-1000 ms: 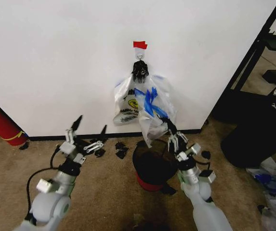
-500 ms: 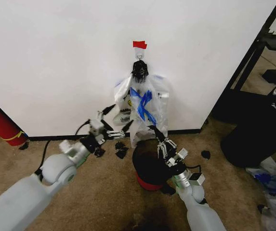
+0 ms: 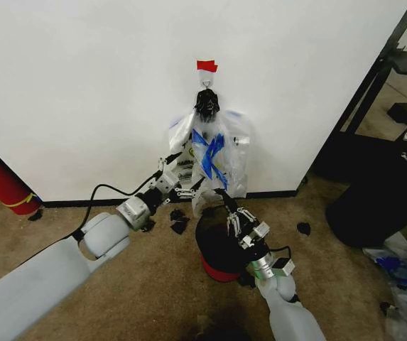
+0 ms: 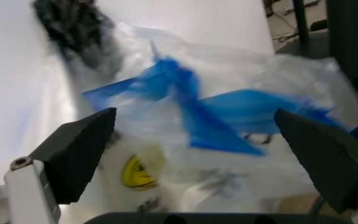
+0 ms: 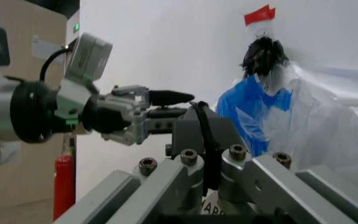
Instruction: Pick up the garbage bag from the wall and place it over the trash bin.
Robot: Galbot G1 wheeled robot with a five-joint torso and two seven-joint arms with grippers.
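The garbage bag (image 3: 214, 153), see-through plastic with blue patches and a yellow smiley mark, hangs by a black knot from a hook under red tape on the white wall (image 3: 82, 85). Directly below stands the black mesh trash bin (image 3: 221, 245) with its red base. My left gripper (image 3: 180, 183) is stretched out to the bag's lower left edge, open. In the left wrist view its two dark pads (image 4: 82, 154) stand wide apart with the bag (image 4: 210, 121) just ahead. My right gripper (image 3: 222, 195) hovers over the bin's rim under the bag's bottom, fingers together (image 5: 203, 128).
A red cylinder (image 3: 1, 181) leans on the wall at far left. A black rack (image 3: 384, 71) and a large black bulk (image 3: 384, 195) stand to the right. Black scraps (image 3: 179, 222) lie on the carpet by the baseboard, and loose plastic (image 3: 405, 284) sits at lower right.
My left arm has reached forward and to the right, up to the bag. The right gripper has moved left and lower, from the bag's lower right corner to over the bin.
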